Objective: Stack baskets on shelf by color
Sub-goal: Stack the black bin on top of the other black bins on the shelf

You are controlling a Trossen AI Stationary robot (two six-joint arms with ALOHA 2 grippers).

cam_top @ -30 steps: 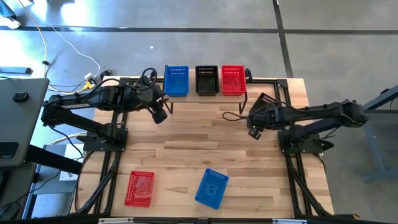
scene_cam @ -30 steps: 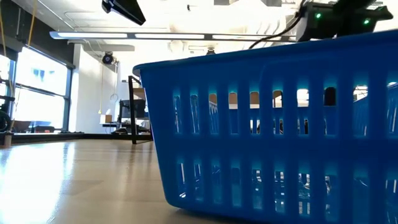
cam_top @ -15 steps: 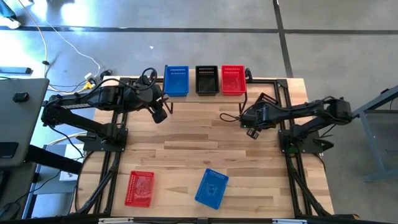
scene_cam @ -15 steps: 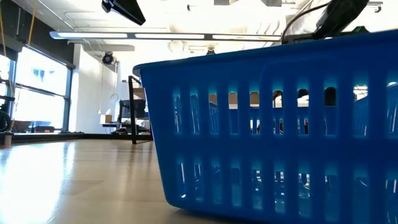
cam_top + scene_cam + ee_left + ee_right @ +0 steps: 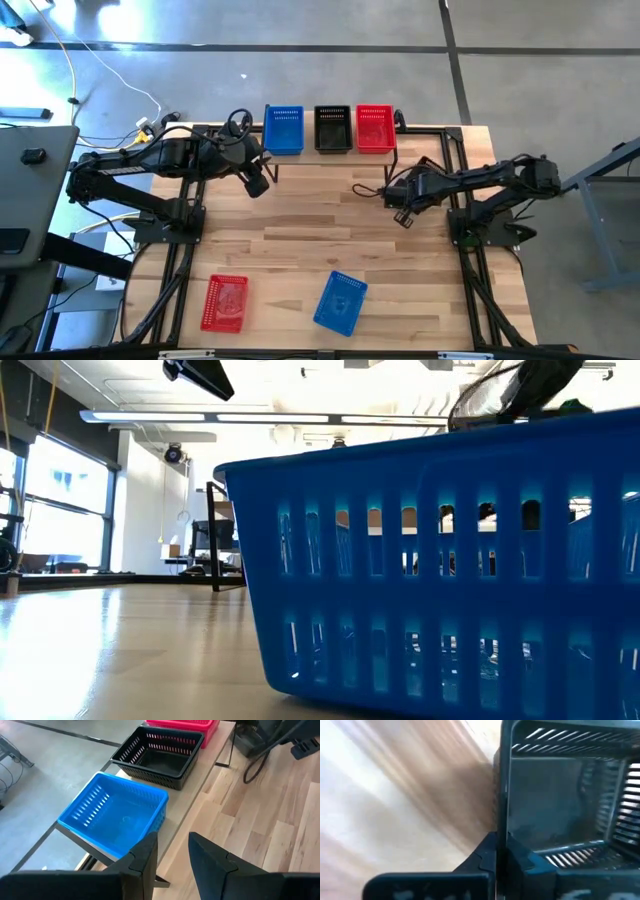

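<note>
A large tabletop of light wooden planks [image 5: 300, 240], framed by black metal rails, was seen from above on a grey concrete floor [image 5: 520, 60] marked with dark lines, where yellow and white cables [image 5: 90, 75] were lying. At the far edge of the table a low light-wood shelf [image 5: 197, 787] was placed, and on it three perforated plastic baskets were set in a row, close together: a blue basket [image 5: 283, 129], a black basket [image 5: 333, 128] and a red basket [image 5: 375, 128]. Near the front edge, well apart from the shelf, a second red basket [image 5: 225, 302] and a second, tilted blue basket [image 5: 341, 302] were resting on the wood. The left gripper [image 5: 172, 852] was held just in front of the blue basket on the shelf, its two dark fingers a little apart with nothing between them. The right gripper [image 5: 499, 852] was found over the right half of the table, its fingers closed on the rim of another black perforated basket [image 5: 560, 800], which was standing beside the arm. In the low view the near blue basket filled most of the picture; behind it a bright room with white walls, long ceiling lights [image 5: 270, 417] and tall windows [image 5: 60, 510] was seen.
</note>
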